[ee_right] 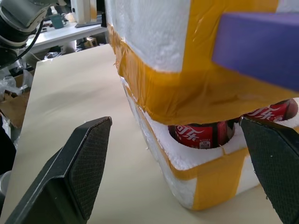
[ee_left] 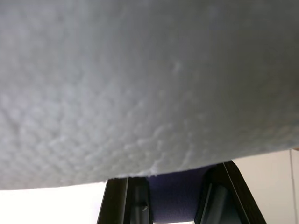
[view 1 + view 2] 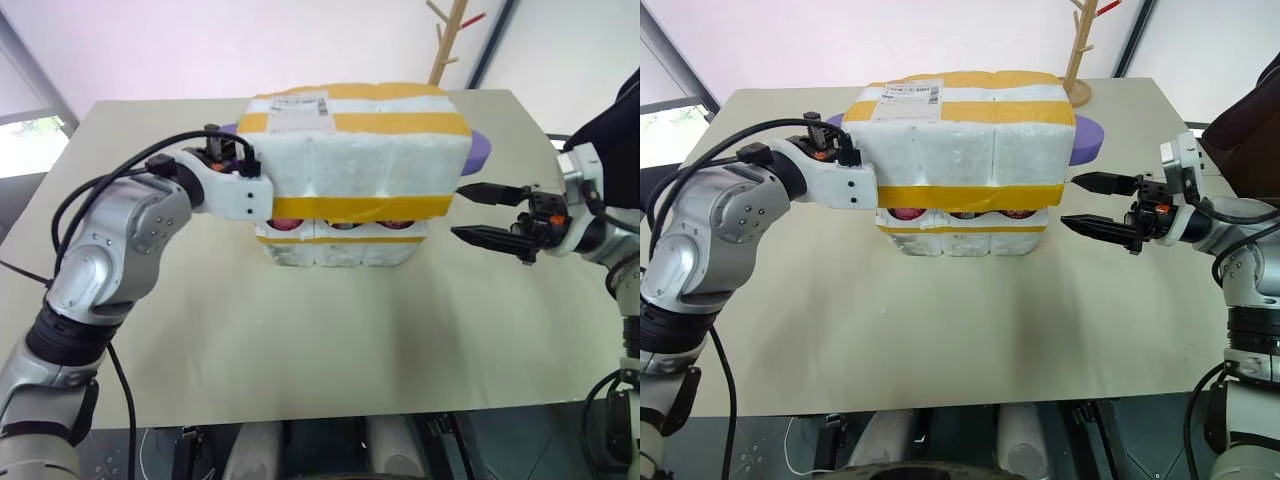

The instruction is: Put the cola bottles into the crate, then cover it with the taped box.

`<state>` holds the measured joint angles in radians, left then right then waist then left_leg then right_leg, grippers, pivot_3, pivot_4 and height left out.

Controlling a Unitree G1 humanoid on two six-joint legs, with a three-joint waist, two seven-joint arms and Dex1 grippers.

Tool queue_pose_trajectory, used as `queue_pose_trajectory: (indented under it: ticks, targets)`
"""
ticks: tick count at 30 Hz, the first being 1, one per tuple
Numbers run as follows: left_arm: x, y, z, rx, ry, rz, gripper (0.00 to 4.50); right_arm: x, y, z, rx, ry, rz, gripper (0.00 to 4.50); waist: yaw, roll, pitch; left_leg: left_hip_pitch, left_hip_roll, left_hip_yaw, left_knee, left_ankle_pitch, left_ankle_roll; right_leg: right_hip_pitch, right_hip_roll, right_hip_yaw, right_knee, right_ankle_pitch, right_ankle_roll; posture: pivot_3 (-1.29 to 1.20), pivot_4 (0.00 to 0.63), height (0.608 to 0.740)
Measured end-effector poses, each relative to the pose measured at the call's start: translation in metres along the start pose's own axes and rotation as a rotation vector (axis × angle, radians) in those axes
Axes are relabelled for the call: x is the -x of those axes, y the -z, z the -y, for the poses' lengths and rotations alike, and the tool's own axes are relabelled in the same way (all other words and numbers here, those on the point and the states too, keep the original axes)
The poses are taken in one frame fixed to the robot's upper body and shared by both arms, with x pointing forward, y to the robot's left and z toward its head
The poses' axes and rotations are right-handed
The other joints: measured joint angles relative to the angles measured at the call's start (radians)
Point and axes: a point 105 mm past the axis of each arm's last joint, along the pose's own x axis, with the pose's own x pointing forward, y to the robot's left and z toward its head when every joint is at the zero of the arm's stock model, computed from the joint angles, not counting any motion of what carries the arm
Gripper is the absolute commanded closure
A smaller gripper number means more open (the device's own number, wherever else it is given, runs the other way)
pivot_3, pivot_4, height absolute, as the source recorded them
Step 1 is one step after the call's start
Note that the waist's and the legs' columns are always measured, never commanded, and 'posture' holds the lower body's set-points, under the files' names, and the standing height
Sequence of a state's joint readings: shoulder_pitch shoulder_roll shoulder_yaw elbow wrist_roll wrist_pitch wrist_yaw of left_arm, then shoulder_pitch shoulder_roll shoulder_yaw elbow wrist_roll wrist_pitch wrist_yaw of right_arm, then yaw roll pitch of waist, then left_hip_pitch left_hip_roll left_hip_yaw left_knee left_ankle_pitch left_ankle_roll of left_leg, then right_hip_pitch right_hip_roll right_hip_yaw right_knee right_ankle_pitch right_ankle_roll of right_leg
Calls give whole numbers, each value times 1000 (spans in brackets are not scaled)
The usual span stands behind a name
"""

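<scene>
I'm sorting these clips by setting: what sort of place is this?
Probably an office or lab workroom, not a home: a plain beige table set up for the job, a small wooden peg rack at its back edge, and cluttered desks in the right wrist view.
</scene>
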<state>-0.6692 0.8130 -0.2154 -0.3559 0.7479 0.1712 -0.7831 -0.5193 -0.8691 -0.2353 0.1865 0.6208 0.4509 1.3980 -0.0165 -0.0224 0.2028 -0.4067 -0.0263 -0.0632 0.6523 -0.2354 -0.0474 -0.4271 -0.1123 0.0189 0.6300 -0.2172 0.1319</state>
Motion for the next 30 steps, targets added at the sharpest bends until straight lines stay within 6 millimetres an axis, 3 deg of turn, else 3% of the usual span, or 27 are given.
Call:
queue_pose_trajectory:
  ticks: [5,12,23,30]
  targets:
    - [0,-2,-3,-60,-17,-7,4062,7,7,3,2,13,-26,0,0,0,0,0,0,0,0,0,0,0,0,0,0,0,0,0,150,740]
    - [0,-15,3,-4,-13,-3,4062,9,7,3,1,3,-27,0,4,0,0,0,0,0,1,0,0,0,0,0,0,0,0,0,150,740]
    - [-7,4,12,85,15,-39,4062,9,8,3,-15,5,-30,0,-2,0,0,1,0,0,0,0,0,1,0,0,0,0,0,0,150,740]
    - [-5,-6,14,127,40,-1,4062,8,8,4,-19,14,-31,0,3,0,0,0,0,0,1,0,0,1,0,0,0,0,0,0,150,740]
